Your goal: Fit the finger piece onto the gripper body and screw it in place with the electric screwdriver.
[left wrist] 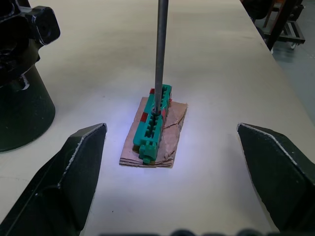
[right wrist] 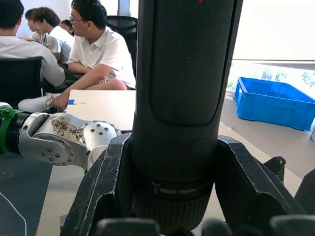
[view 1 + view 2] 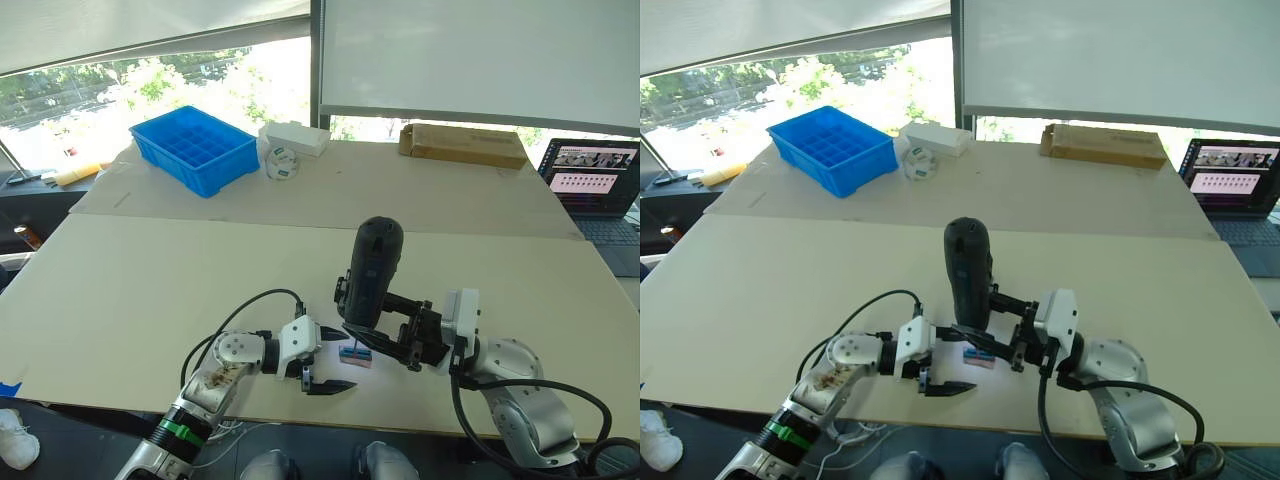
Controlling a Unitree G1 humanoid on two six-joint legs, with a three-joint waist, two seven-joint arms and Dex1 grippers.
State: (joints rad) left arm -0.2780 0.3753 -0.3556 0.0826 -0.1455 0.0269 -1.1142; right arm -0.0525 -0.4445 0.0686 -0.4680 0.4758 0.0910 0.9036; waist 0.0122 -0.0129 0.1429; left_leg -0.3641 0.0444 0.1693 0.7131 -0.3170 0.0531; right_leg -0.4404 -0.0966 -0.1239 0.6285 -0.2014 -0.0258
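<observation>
Black fingers of your right gripper (image 3: 385,335) are clamped round the screwdriver (image 3: 372,268), holding it upright w/ its thin bit (image 1: 159,54) dropped into the green block (image 1: 153,123) on its scrap of cardboard (image 1: 173,140), prob. to drive a screw into the block. Your left gripper (image 3: 318,380) sits just beside the block, near the table's front edge (image 3: 120,300), fingers (image 1: 64,182) spread wide & empty, framing the block w/o touching it, so it looks ready to steady it if needed.
</observation>
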